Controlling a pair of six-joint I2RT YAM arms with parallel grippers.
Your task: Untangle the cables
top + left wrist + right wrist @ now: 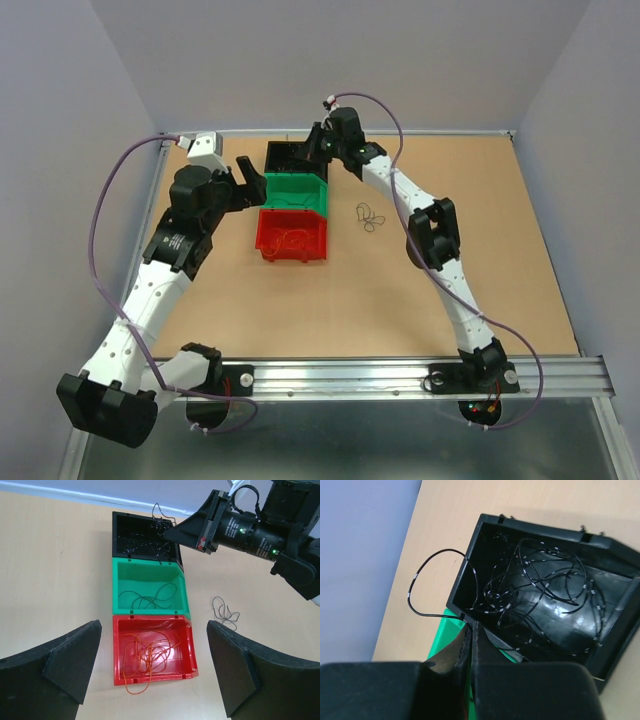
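Observation:
Three bins stand in a row: black (114, 535), green (115, 587), red (116, 650). Orange wires (147, 655) lie in the red bin, one loop hanging over its near rim. Dark green wires (150, 597) lie in the green bin. Black wires (545, 580) fill the black bin (535, 526). My right gripper (470, 626) is shut on a black wire (434, 551) that loops out over the bin's back rim; it hovers above the black bin (318, 143). My left gripper (154, 630) is open and empty to the left of the bins.
A small loose clump of thin dark wire (370, 217) lies on the table right of the green bin; it also shows in the left wrist view (225, 611). The back wall runs just behind the black bin.

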